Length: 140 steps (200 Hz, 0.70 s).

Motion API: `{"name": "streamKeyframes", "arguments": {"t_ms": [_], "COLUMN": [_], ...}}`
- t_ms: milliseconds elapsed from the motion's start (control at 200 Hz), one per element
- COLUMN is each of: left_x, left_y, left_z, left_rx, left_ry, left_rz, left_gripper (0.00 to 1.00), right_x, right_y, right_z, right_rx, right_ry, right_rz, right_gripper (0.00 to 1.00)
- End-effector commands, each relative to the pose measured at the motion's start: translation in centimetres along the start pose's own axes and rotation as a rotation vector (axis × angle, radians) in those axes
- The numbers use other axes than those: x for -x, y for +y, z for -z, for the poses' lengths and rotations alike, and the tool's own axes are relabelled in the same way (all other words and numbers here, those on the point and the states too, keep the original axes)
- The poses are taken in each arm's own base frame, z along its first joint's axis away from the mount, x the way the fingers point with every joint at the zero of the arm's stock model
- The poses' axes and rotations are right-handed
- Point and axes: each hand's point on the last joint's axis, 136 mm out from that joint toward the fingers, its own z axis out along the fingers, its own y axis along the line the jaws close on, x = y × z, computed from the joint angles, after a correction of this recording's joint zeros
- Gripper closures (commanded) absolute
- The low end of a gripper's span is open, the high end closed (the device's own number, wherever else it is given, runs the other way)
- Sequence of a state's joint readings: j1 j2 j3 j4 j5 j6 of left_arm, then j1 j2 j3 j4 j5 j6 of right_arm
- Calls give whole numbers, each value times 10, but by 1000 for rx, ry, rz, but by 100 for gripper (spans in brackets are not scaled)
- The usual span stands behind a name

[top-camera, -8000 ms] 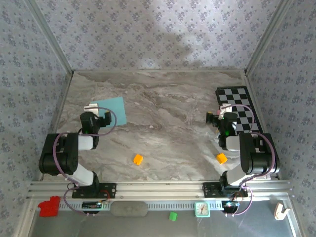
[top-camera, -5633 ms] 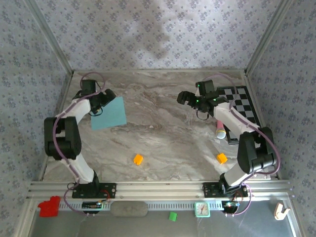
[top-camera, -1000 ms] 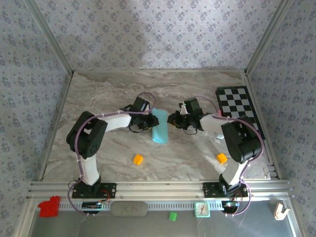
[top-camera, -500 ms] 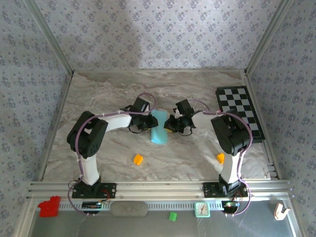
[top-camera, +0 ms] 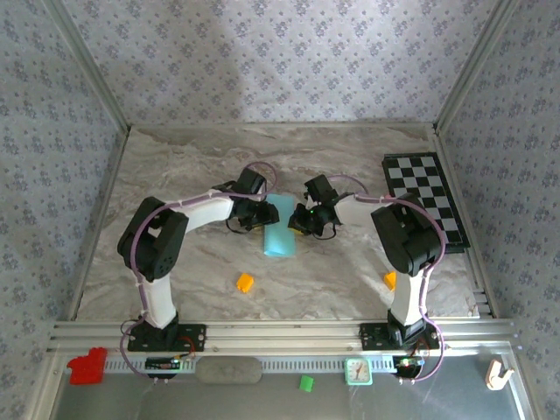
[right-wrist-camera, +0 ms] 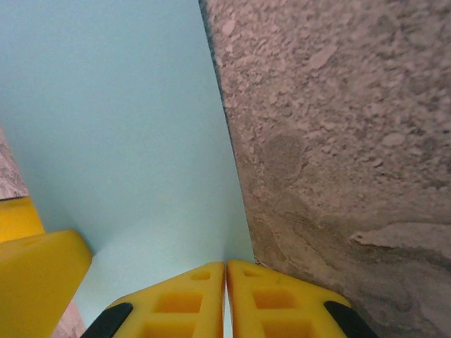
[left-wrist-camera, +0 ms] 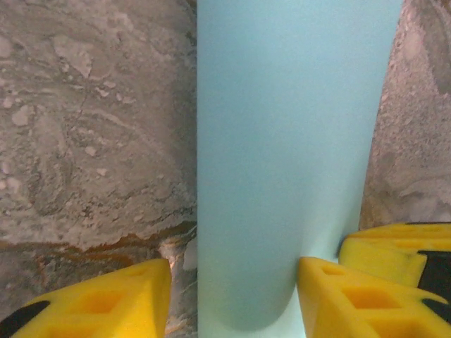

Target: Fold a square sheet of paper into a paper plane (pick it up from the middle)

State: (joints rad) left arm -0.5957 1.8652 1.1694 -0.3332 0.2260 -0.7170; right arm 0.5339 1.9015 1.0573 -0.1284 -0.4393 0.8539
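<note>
Folded teal sheet of paper (top-camera: 282, 229) mid-counter (top-camera: 175, 166). Left hand (left-wrist-camera: 232, 271) open astride it, right hand (right-wrist-camera: 225, 271) closed on its edge. Orange cube (top-camera: 245, 282) just in front, checkered board (top-camera: 424, 197) well right.

Black-white arms (top-camera: 157, 249), purple cables (top-camera: 259, 166), yellow gripper fingers (left-wrist-camera: 338, 296)

1 square sheet of paper (left-wrist-camera: 289, 141): far end ahead of left gripper (left-wrist-camera: 232, 285) cut off; edge between right gripper (right-wrist-camera: 225, 271) closed fingers hidden.
</note>
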Motion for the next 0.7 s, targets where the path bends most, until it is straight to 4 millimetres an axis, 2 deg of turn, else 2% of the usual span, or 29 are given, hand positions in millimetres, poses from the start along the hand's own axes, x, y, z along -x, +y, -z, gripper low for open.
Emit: {"name": "streamKeyframes", "arguments": {"t_ms": [0,155,330,535,695], "left_x": [-3,-14,-22,-28,-29], "left_y": [-2,-6,-1,11,13], "left_z": [15,13,4,-11,-13], "left_rx": [30,65,120,156,160], "left_ry": [14,47,79,125,132], "left_rz": [-31,-64,-91,-107,-123], "left_gripper": [40,30,30,41,49], "right_x": [-13,-7,1,6,15], "right_y": [-24,-8,10,25,17], "right_z": [-10,-6,5,21,43], "right_rx": [-91,-11,102,156,118], "right_ry": [41,28,11,13,-52], "right_rz": [-73,-76,-82,-77,-68], "right_gripper": [88,85,80,74,70]}}
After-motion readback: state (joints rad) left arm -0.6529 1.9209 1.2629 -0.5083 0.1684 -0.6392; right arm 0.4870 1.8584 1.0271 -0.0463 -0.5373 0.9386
